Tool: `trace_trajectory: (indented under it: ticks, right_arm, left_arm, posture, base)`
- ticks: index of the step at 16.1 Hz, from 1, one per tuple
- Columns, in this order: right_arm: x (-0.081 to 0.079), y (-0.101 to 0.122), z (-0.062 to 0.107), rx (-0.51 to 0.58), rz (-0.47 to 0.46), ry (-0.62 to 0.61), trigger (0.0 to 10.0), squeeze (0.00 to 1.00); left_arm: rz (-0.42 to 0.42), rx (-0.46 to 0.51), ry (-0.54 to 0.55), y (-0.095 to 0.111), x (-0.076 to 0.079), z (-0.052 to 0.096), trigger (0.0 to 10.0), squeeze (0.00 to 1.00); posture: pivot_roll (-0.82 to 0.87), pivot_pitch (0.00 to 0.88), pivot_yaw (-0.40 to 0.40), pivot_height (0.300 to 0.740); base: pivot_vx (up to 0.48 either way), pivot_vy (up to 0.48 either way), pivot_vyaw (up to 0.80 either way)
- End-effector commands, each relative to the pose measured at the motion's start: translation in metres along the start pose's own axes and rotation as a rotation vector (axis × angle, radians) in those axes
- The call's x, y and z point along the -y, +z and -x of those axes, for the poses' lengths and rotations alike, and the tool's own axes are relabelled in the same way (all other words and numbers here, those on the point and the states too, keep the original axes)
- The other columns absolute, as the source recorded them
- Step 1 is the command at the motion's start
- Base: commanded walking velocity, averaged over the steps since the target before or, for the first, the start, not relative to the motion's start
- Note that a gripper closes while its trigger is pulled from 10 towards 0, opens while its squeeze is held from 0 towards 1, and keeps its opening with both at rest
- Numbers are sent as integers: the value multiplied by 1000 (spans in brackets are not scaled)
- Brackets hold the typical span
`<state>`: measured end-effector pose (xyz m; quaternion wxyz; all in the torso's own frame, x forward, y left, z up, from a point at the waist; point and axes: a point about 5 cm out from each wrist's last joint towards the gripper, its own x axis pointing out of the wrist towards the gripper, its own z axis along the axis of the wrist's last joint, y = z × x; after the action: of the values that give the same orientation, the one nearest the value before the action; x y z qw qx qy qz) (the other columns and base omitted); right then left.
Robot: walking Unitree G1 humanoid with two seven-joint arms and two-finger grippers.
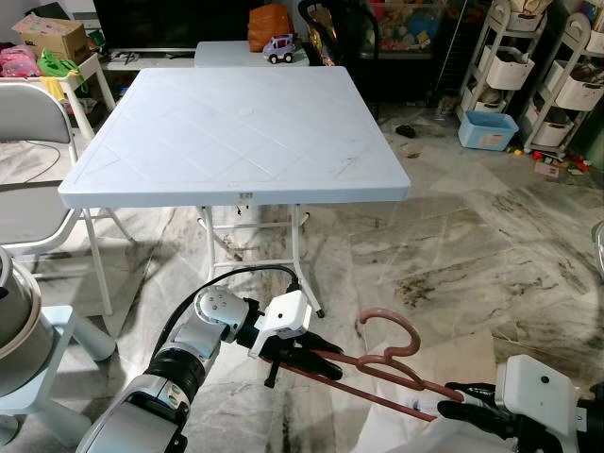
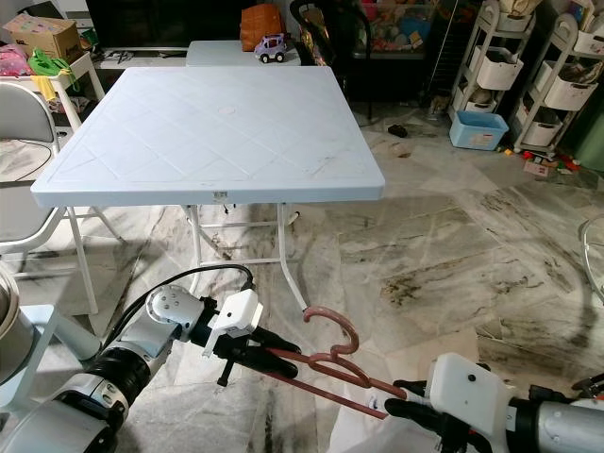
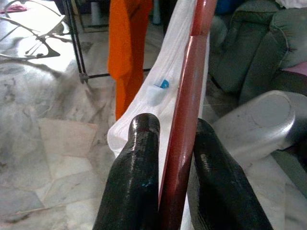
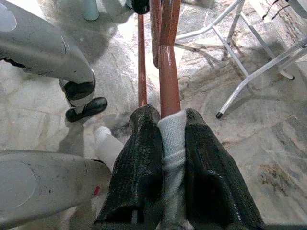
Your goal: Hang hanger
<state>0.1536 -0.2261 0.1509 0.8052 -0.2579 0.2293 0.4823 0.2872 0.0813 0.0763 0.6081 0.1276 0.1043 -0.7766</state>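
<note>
Both grippers held hanger low over floor, before tabletop. Left gripper jaws clamped on one arm; right gripper jaws clamped on other, white cloth pinched along. Hanging not yet done; no rail visible.

A square pale-blue plastic folding table on white metal legs stands on the grey-veined marble floor. Beyond it a small toy car sits on a second table beside an orange bag. White tiered storage racks line the far right, with a light-blue plastic bin before them. A grey folding chair stands left of the table
</note>
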Motion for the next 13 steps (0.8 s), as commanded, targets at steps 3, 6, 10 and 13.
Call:
trace_trajectory:
  ticks: [3, 6, 10, 13]
  right_arm:
    - [1, 7, -2, 23, 34, 5, 10000, 0]
    - [1, 6, -4, 23, 36, 4, 10000, 0]
    - [5, 6, -5, 27, 40, -1, 10000, 0]
    - [9, 7, -5, 36, 43, 1, 10000, 0]
  left_arm:
    - [-19, -3, -12, 4, -1, 0, 0, 0]
    - [-19, -4, -16, 4, -1, -1, 0, 0]
    - [-25, -1, -9, 4, -1, -3, 0, 0]
    - [-28, 1, 3, 2, 1, -5, 0, 0]
  posture:
    - [34, 5, -39, 740]
    - [35, 0, -38, 740]
    - [39, 0, -46, 740]
    - [44, 0, -54, 740]
  base:
    - [0, 0, 0]
    - [0, 0, 0]
    - [0, 0, 0]
    - [0, 0, 0]
